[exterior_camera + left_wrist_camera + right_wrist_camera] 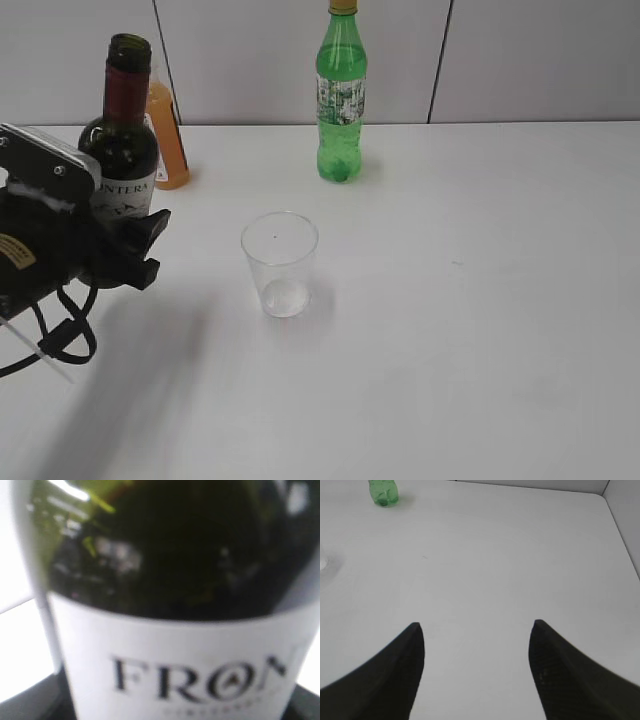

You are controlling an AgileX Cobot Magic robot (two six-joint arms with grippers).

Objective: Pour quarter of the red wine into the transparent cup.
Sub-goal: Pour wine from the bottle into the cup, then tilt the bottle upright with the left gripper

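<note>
Black left arm (45,250), silver screwed plate, looped black cable.

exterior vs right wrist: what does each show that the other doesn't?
Exterior only: the wine bottle, open-topped, with the left hand at its label; it is clamped there. An orange juice bottle stands behind it. The transparent cup appears whole, upright and empty.

Right wrist only: the right hand, open, its two fingers spread over bare table, nothing between them.

Both: the green soda bottle and the white table. The right wrist view shows only the bottle's base, plus a clear sliver at its left edge, possibly the cup.
</note>
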